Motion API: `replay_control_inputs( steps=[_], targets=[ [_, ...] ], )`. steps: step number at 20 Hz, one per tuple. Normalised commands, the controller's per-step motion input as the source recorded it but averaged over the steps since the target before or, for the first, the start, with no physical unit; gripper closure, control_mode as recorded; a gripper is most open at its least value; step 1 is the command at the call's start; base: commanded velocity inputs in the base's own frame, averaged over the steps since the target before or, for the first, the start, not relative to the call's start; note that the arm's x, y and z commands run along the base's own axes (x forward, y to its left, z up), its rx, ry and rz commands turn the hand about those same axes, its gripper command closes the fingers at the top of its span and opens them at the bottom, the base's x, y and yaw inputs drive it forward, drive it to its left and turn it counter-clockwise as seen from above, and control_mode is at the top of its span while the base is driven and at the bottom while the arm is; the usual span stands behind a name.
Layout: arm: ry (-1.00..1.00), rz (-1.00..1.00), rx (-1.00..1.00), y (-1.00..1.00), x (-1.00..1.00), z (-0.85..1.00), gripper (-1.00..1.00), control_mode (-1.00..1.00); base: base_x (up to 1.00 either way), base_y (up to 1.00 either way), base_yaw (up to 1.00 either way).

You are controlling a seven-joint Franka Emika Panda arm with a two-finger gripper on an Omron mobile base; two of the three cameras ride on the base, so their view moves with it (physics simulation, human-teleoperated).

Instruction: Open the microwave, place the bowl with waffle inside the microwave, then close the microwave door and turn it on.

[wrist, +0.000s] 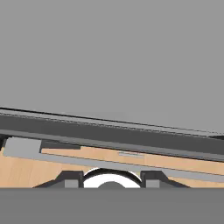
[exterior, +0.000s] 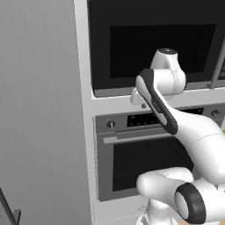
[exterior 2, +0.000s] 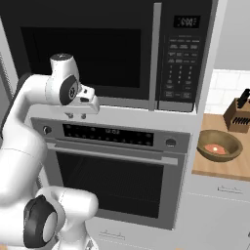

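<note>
Microwave door (exterior 2: 88,53) shut; bowl (exterior 2: 219,145) with waffle (exterior 2: 216,149) on counter (exterior 2: 234,168); tool (exterior 2: 77,116) below microwave (exterior 2: 183,53), opening unclear, holding nothing.

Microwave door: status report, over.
Microwave door shut, handle untouched. Gripper empty, below the microwave's lower edge, left of the handle. Bowl with waffle waiting on the counter. Nothing blocking.

Microwave (exterior 2: 97,53) at the top of the frame – glossy black front, dark glass window, grey bar handle (exterior 2: 155,56). Oven (exterior 2: 117,176) below – matt silver metal frame. Bowl (exterior 2: 218,145) and countertop (exterior 2: 229,163) at right – smooth wood. Arm (exterior: 193,140) – glossy white plastic.
</note>
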Motion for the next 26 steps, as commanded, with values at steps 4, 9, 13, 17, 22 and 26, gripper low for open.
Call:
replay_control_inputs(
  steps=[4, 9, 13, 17, 22, 26],
  targets=[
    [0.00, -0.01, 0.00, -0.03, -0.20, -0.01, -1.00, -1.00, 0.00, 0.00, 0.00],
    [-0.10, -0.03, 0.00, -0.14, -0.62, 0.00, -1.00, -1.00, 0.00, 0.00, 0.00],
    [-0.41, -0.08, 0.13, -0.74, -0.99, 0.13, -1.00, -1.00, 0.00, 0.00, 0.00],
    [-0.61, -0.05, 0.05, -0.88, -0.86, 0.49, -1.00, -1.00, 0.00, 0.00, 0.00],
    [-0.75, 0.00, 0.00, -1.00, -0.78, 0.59, -1.00, -1.00, 0.00, 0.00, 0.00],
    [-0.90, 0.00, 0.00, -1.00, -0.68, 0.48, -1.00, -1.00, 0.00, 0.00, 0.00]
  ],
)
